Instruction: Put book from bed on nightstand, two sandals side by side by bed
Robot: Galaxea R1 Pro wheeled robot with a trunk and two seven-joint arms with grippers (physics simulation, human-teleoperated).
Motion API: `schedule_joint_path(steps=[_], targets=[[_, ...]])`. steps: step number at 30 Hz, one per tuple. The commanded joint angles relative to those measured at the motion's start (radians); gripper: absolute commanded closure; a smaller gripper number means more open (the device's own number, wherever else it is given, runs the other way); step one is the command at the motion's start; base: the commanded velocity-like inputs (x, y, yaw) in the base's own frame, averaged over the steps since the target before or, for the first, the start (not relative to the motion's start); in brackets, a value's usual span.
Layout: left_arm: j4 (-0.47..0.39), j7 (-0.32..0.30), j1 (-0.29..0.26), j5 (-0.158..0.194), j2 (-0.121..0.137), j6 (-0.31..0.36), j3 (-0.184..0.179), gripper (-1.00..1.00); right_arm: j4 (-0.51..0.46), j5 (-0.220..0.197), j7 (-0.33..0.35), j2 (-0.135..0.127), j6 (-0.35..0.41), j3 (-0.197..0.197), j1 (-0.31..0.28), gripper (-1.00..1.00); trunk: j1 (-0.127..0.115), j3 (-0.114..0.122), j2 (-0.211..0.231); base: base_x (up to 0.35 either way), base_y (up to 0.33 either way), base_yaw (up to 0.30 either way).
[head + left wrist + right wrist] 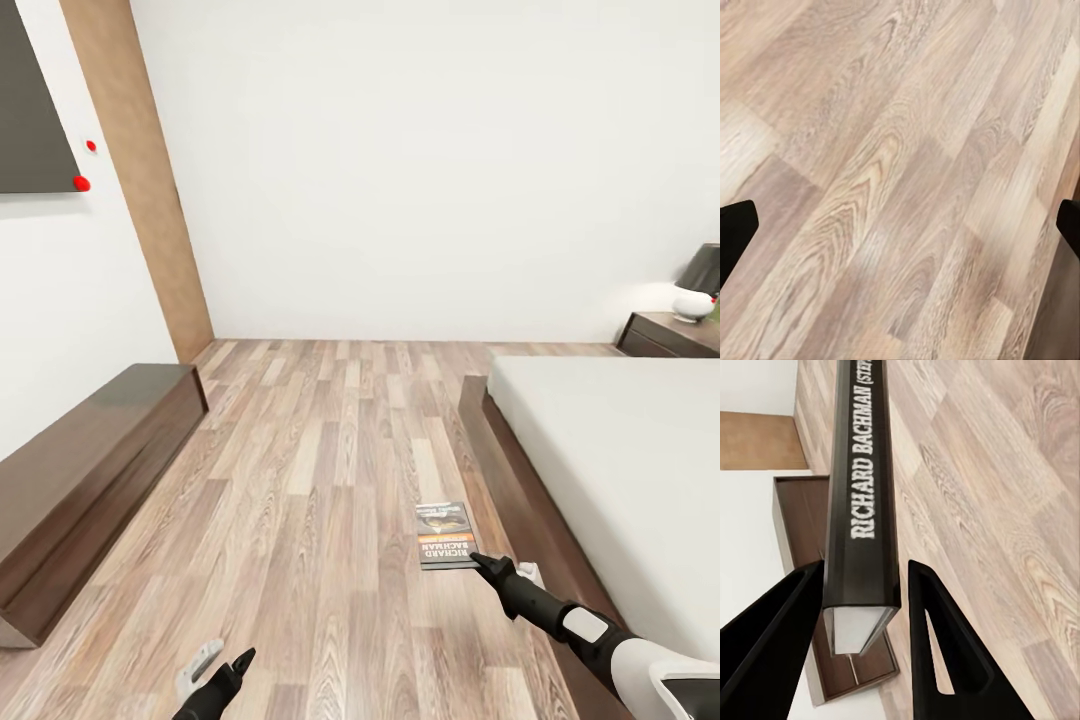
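Book (dark cover, orange band) is held flat above the wooden floor, beside the bed frame, pinched at its near edge by the right gripper. Left gripper hangs spread, holding nothing.

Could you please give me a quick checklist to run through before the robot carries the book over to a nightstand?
1. Book between the right gripper fingers: ok.
2. Grip firm enough for travel: cannot tell.
3. Nightstand in sight past the bed: ok.
4. Free spot on its top beside the lamp: cannot tell.
5. Left gripper open and free over the floor: ok.
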Motion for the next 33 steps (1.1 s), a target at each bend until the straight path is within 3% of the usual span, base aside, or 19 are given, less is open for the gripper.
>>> schedule_joint_path(steps=[1, 33], targets=[[0.001, -0.003, -0.001, 0.006, 0.000, -0.004, -0.008, -1.00, 0.003, -0.013, 0.005, 0.000, 0.008, 0.002, -0.002, 1.00, 0.000, -0.001, 0.000, 0.160, 0.000, -0.005], [0.001, -0.003, -0.001, 0.006, 0.001, -0.004, -0.008, -1.00, 0.003, -0.013, 0.003, 0.000, 0.008, 0.002, -0.002, 1.00, 0.000, -0.001, 0.000, 0.163, 0.000, 0.000]])
